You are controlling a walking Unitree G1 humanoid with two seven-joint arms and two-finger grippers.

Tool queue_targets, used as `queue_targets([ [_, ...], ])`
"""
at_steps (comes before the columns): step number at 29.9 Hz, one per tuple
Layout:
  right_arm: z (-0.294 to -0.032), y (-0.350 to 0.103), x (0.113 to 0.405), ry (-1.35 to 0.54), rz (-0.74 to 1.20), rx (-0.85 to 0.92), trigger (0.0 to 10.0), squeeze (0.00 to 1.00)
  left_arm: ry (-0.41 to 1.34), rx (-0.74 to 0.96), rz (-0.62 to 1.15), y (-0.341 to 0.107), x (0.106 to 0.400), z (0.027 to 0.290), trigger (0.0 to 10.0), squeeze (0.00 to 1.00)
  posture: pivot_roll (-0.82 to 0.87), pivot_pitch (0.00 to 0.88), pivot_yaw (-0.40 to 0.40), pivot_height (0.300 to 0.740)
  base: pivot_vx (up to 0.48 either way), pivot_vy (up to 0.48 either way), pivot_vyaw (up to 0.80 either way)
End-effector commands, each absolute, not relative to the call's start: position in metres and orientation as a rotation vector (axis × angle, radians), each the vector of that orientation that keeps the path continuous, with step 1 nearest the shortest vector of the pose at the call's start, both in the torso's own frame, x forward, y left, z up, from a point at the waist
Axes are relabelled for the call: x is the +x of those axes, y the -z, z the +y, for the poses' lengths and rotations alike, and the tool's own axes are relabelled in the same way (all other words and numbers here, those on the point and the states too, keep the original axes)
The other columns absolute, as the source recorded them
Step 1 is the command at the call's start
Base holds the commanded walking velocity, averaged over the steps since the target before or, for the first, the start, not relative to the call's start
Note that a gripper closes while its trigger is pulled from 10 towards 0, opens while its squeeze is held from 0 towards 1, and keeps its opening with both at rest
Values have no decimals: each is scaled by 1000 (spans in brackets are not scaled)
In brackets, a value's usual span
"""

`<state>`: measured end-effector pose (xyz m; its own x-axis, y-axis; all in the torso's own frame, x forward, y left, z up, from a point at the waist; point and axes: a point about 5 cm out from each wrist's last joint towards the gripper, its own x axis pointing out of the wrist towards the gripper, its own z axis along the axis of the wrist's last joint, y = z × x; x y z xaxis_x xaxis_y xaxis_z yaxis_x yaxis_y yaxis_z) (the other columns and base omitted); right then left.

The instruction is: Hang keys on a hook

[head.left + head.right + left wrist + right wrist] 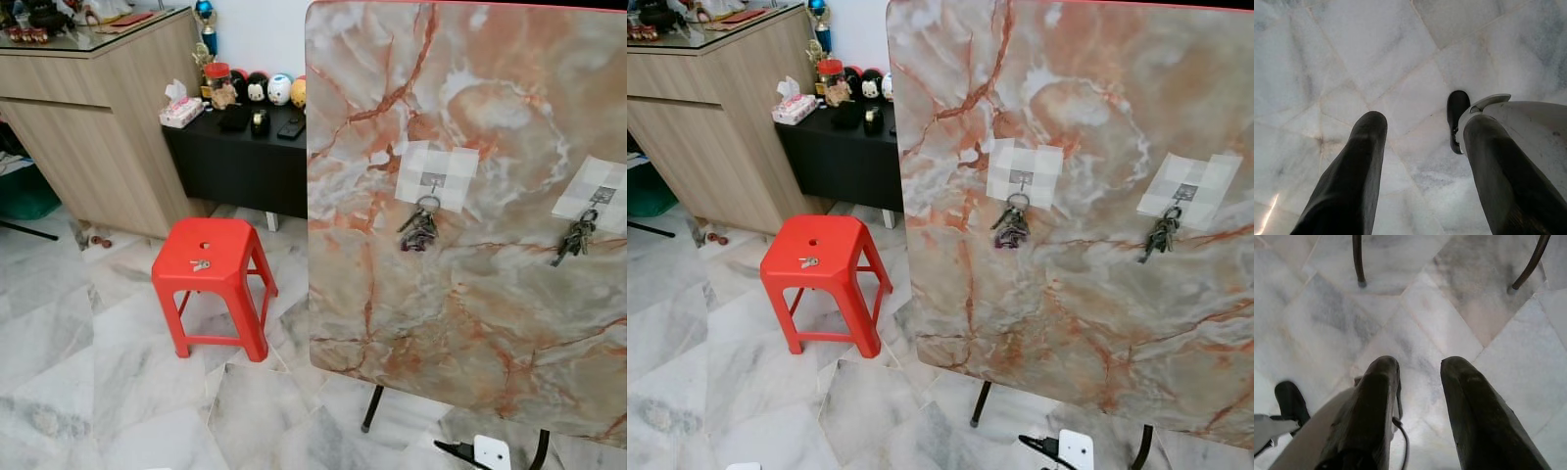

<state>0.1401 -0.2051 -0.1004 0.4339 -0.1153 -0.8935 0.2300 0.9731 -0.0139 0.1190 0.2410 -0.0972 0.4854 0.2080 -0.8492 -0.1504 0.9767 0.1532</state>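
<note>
Already two bunches of keys hang on a marble-patterned tabletop (pixel 490 323) tipped upright on its folding legs: one bunch (pixel 420 231) dangles from a small adhesive hook (pixel 432 180) stuck on a pale square pad, a second bunch (pixel 574 237) from a matching hook (pixel 602 195) near the board's right edge. Standing the top on edge gives the hooks a wall-like face, so the keys hang free below them under their own weight.

One more key (pixel 201 265) lies flat on the seat of a red plastic stool (pixel 211 284), well apart from the board and to its left, seemingly set there at an easy height to be picked up; it looks to be the piece not yet hung.

Both arms hang idle. The left gripper (pixel 1420 176) points at the marble floor (pixel 88 382) with its two black fingers spread and nothing between them; the right gripper (pixel 1420 401) is likewise spread and empty, above the floor near the table's dark legs (pixel 1357 262).

Behind the stool stand a wooden counter (pixel 98 127) and a low black cabinet (pixel 240 162) crowded with a tissue box (pixel 180 111) and small figurines (pixel 267 89). The white and black piece in view by the table legs is part of the right arm.
</note>
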Motion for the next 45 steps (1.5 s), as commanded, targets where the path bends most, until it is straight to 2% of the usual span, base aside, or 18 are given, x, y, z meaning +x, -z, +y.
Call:
queue_targets([
  [1, -197, 102, 138, 141, 1128, 70, 10000, 0, -215, 57, 1035, 97, 120, 241, 10000, 0, -58, 0, 10, 740, 0, 0, 0],
  [12, -204, 99, 145, 143, 1118, 63, 10000, 0, -232, 36, 1044, 98, 117, 241, 10000, 0, -57, 0, 6, 740, 0, 0, 0],
  [24, -207, 100, 143, 147, 1132, 40, 10000, 0, -231, 33, 1048, 99, 116, 240, 10000, 0, -59, 0, 3, 740, 0, 468, 0],
  [39, -182, 102, 145, 125, 1130, 60, 10000, 0, -235, 23, 1047, 99, 116, 239, 10000, 0, -57, 0, -3, 740, 0, 384, 0],
  [45, -191, 101, 146, 138, 1120, 56, 10000, 0, -237, 21, 1045, 99, 116, 239, 10000, 0, -57, 0, -2, 740, 0, 373, 0],
])
